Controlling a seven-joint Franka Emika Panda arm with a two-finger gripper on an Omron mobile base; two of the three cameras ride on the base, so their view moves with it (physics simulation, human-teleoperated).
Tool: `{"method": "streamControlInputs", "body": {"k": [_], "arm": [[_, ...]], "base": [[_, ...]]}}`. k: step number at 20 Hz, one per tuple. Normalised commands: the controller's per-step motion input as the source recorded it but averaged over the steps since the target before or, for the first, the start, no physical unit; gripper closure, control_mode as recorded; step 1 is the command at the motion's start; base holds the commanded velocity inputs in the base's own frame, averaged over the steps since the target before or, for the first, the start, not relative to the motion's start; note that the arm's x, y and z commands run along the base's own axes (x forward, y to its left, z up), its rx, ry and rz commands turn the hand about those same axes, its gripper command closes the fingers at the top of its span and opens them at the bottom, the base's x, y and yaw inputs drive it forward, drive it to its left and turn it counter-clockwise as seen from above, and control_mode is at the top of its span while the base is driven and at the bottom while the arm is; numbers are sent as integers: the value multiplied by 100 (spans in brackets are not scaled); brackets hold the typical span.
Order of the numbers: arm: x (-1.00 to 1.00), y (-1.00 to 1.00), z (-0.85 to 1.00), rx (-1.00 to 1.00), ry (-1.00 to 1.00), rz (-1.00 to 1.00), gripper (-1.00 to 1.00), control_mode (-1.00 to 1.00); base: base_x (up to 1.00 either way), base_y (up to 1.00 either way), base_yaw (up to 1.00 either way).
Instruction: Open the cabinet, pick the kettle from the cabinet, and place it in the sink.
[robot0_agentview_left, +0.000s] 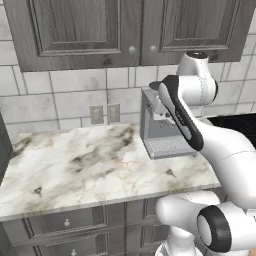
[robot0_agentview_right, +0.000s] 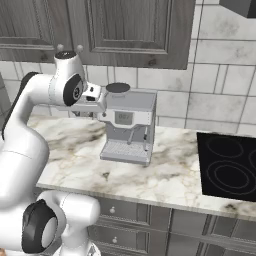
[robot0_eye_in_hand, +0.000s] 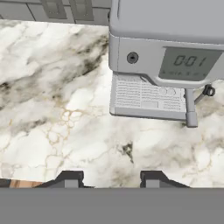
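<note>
Cabinet (robot0_agentview_left: 130, 30) doors both closed, right above coffee machine (robot0_agentview_right: 127, 127) on marble counter (robot0_agentview_left: 75, 165). Gripper (robot0_eye_in_hand: 112, 177) hangs over counter just beside machine, fingers parted w/ nothing between.

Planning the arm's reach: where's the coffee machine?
The coffee machine stands on the marble counter against the tiled wall, below the closed cabinet, left of the black cooktop.

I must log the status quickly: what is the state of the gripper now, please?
Gripper: open, its two small dark fingers apart and holding nothing, above the white marble counter.
</note>
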Motion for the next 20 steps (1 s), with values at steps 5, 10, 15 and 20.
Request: {"method": "streamControlInputs", "body": {"k": [5,10,15,20], "arm": [[-7,0,0,0,-12,1,-100,-100],[-24,5,10,0,-42,1,-100,-100],[-19,10,24,0,-35,-2,-100,-100],[-14,12,32,0,-26,-4,-100,-100]], "base": [[0,0,0],[0,0,0],[0,0,0],[0,0,0]]}}
